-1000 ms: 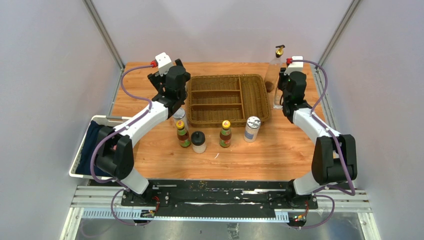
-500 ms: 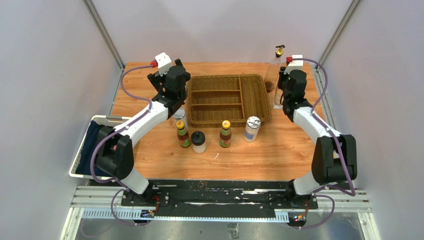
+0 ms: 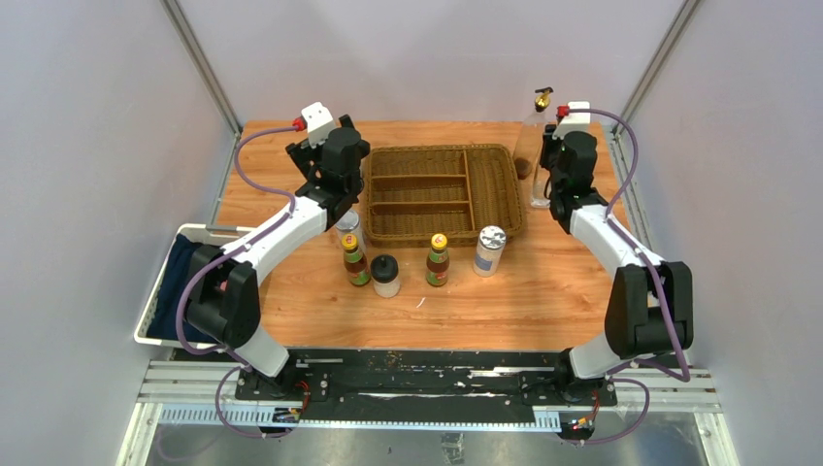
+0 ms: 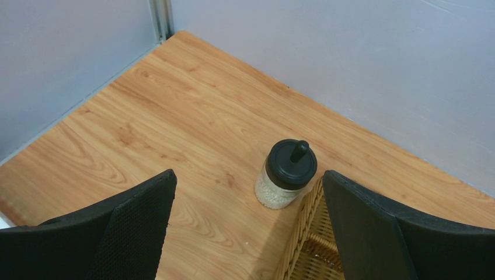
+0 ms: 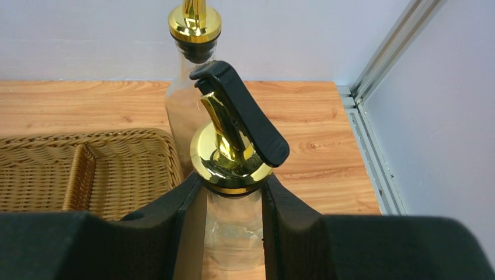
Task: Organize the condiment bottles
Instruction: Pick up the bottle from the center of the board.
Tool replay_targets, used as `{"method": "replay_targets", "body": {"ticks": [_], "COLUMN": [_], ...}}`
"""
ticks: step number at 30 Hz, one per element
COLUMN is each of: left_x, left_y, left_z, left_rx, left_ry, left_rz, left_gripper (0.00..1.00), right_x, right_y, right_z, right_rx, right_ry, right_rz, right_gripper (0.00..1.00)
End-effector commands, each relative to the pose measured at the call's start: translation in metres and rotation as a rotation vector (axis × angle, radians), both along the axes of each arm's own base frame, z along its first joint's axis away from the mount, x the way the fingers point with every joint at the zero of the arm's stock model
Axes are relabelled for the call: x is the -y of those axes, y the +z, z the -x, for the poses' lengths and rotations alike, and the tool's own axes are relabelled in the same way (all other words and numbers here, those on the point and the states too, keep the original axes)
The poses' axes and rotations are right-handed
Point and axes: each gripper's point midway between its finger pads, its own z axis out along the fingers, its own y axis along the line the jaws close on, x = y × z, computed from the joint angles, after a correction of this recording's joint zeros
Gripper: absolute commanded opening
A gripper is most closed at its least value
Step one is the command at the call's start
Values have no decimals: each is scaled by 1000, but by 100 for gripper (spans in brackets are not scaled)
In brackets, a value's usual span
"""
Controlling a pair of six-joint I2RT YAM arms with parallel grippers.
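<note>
Cruet (image 5: pixel 230 163): clear glass, gold spout, black lever.
Jar (image 4: pixel 287 178): black lid, pale speckled fill.
Tray (image 3: pixel 437 149): brown woven wicker.
Surface (image 4: pixel 175 116): honey wood grain.

Front row (sauce bottles (image 3: pixel 355 260), black-lidded jar (image 3: pixel 386 276), shaker (image 3: pixel 490 250)) is blocking the near side of the wicker tray (image 3: pixel 442 148). Far cruet (image 5: pixel 180 111) is crowding the right gripper (image 5: pixel 232 201) and its held cruet (image 5: pixel 227 163) from ahead. Second jar (image 4: pixel 286 175) is sitting just beside the tray's corner. Table (image 4: pixel 146 116) left of it is lying open.
</note>
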Motion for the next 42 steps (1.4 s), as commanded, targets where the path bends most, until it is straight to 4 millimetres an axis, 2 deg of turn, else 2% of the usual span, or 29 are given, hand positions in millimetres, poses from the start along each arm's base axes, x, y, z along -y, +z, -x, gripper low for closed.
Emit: {"method": "replay_targets", "body": {"ticks": [1, 10, 27, 34, 42], "left_x": [-2, -1, 4, 7, 7], "left_y": [-1, 3, 10, 13, 15], "left_z": [0, 1, 7, 11, 14], "left_rx": [11, 19, 36, 43, 48], "left_ry": [34, 32, 17, 8, 4], "left_rz": [-5, -1, 12, 17, 20], "left_gripper": [100, 100, 99, 99, 99], "right_x": [5, 2, -16, -37, -69], "right_y": [79, 100, 149, 162, 164], "right_z": [-2, 3, 33, 41, 36], "right_rx": [207, 232, 270, 262, 229], "right_ry": [-5, 17, 111, 187, 273], "right_rz": [-29, -40, -55, -61, -51], "right_gripper": [0, 0, 0, 0, 0]}}
